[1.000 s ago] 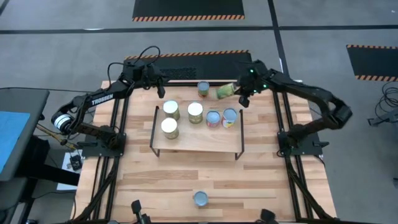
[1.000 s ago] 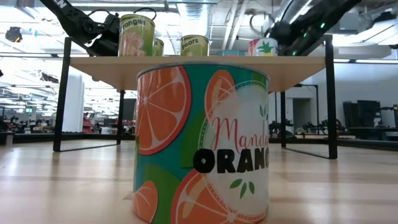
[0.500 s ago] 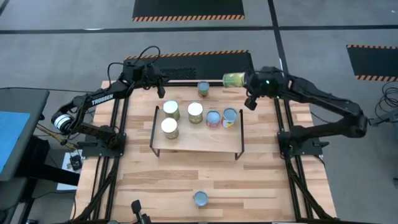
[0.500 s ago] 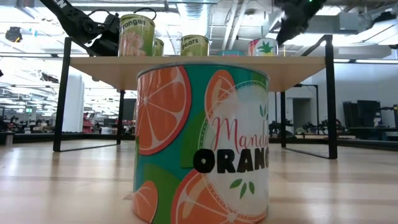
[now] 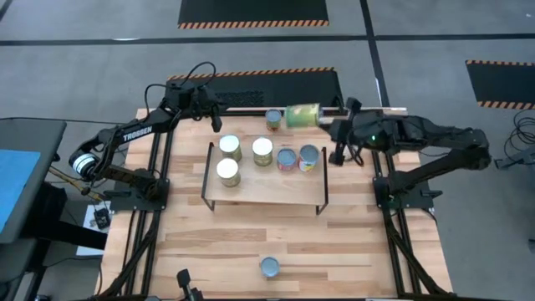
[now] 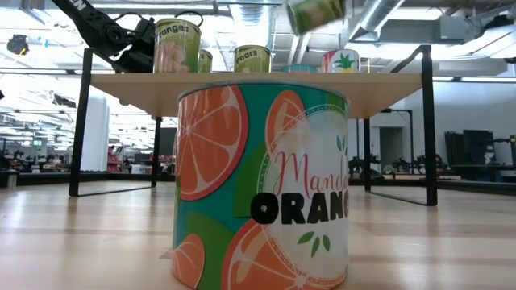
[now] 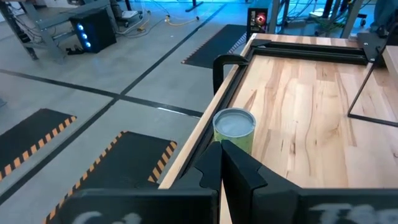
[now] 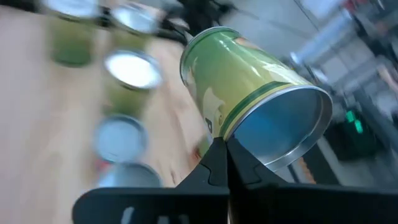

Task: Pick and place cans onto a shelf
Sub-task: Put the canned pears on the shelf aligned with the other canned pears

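The light-wood shelf (image 5: pixel 266 191) on black wire legs stands mid-table and bears several cans (image 5: pixel 262 150). My right gripper (image 5: pixel 326 121) is shut on a green-labelled can (image 5: pixel 303 114) in the air behind the shelf's far right part; the can also shows in the low view (image 6: pixel 316 12). Another can (image 5: pixel 273 119) stands on its base on the table behind the shelf and also shows in the left wrist view (image 7: pixel 234 127). An orange-labelled can (image 5: pixel 270 267) stands near the table's near edge. My left gripper (image 5: pixel 218 125) is shut and empty at the shelf's far left corner. My right gripper holds the green can by its side wall (image 8: pixel 214 127), near the silvery end (image 8: pixel 283 127). The can itself hides the place of contact. The fingers come level from the table's right. The can is lifted clear and lies almost on its side, above shelf height.
The orange-labelled can (image 6: pixel 262 185) fills the low view in front of the shelf (image 6: pixel 258 84). Bare board shows on the shelf's near half (image 5: pixel 276 194). The table's far edge (image 7: pixel 205 121) runs close behind the standing can.
My right gripper has risen with the green can from low behind the shelf's far right corner, while its arm has drawn back toward the table's right edge. The can has tipped further onto its side and now hangs above the height of the cans on the shelf.
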Available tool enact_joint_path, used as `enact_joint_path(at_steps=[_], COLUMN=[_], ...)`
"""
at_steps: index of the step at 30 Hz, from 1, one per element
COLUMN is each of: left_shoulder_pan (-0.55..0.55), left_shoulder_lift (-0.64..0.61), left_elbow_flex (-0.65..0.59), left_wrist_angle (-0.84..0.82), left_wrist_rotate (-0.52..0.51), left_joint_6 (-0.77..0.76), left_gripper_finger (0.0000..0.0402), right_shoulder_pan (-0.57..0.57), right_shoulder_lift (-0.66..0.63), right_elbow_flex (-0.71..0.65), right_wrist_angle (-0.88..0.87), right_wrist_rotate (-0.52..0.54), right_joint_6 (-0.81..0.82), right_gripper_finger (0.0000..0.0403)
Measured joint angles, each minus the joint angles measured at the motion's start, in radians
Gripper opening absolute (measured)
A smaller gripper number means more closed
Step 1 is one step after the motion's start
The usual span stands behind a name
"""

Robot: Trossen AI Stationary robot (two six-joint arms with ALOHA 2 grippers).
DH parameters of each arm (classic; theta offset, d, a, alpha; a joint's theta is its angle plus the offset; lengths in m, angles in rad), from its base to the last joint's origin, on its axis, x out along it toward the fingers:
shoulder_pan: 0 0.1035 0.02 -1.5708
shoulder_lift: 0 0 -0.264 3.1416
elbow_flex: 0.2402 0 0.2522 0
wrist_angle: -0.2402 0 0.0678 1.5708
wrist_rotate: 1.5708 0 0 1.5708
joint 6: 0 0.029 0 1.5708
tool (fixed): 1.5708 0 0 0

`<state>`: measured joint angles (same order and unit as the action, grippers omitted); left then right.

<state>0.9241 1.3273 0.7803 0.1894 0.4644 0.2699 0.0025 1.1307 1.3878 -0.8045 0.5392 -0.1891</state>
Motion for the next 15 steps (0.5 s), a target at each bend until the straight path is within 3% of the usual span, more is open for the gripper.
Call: enact_joint_path(at_steps=[7,15], left_shoulder_pan=[0.000,0.000], left_shoulder_lift=[0.000,0.000], left_elbow_flex=[0.000,0.000], left_wrist_angle=[0.000,-0.002], left_wrist_rotate=[0.000,0.000], left_joint_6=[-0.001,-0.011], left_gripper_finger=[0.0000,0.0000], right_shoulder_pan=[0.157,0.210], right_shoulder_lift=[0.121,0.327], right_elbow_flex=[0.066,0.164], right_wrist_angle=[0.035,-0.021], right_wrist_rotate=[0.006,-0.051], right_joint_6=[-0.164,-0.345], right_gripper_finger=[0.0002,0.0002])
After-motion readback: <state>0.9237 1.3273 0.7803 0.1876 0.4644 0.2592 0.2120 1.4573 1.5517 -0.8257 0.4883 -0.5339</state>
